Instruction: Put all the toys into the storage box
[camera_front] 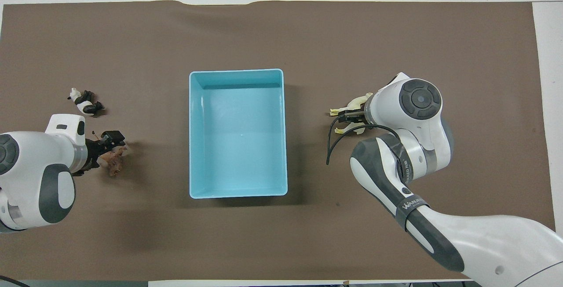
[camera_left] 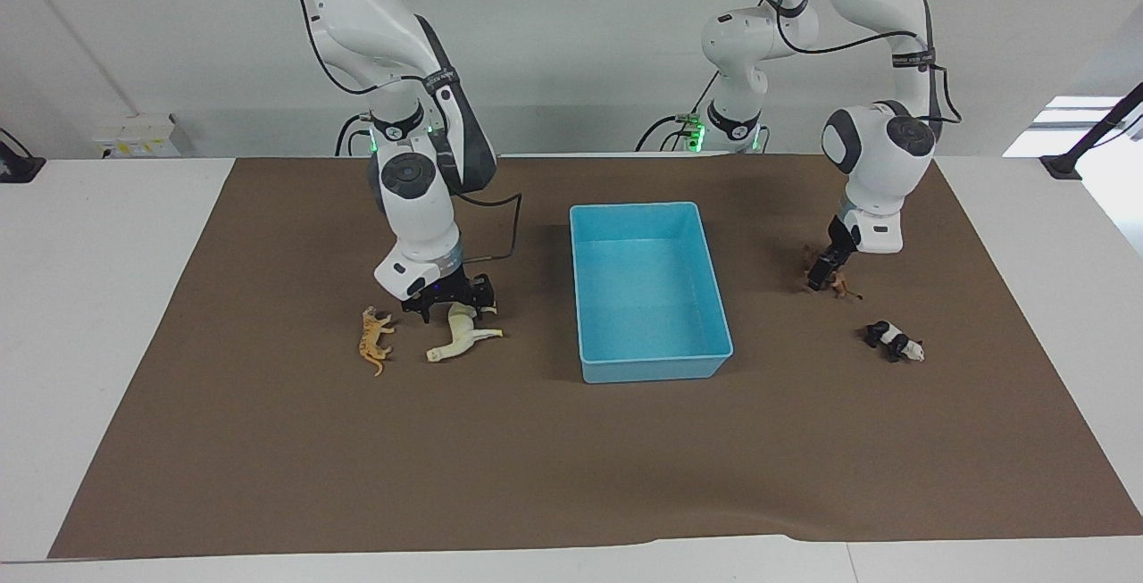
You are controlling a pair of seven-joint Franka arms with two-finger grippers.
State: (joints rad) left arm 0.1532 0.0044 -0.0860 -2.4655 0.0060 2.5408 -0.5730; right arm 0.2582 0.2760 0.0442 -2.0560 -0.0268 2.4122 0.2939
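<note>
Step in hand, grasping: your open right gripper [camera_left: 454, 307] straddles the cream animal [camera_left: 462, 336] at the storage box's [camera_left: 652, 367] nine o'clock in the facing view, your open left gripper [camera_left: 823, 278] sits on the lion [camera_left: 839, 286] at three; next you close both and lift.

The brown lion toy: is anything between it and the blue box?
No. Only bare mat lies between the brown plastic lion, under the left gripper, and the light blue rectangular storage box.

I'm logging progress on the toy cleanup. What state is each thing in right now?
storage box: upright, empty.
tiger: lying on the mat, untouched.
cream animal: on its side, under the right gripper.
lion: on the mat, at the left gripper.
panda: on the mat, untouched.
right gripper: open, low over the cream animal.
left gripper: open, down at the lion.
</note>
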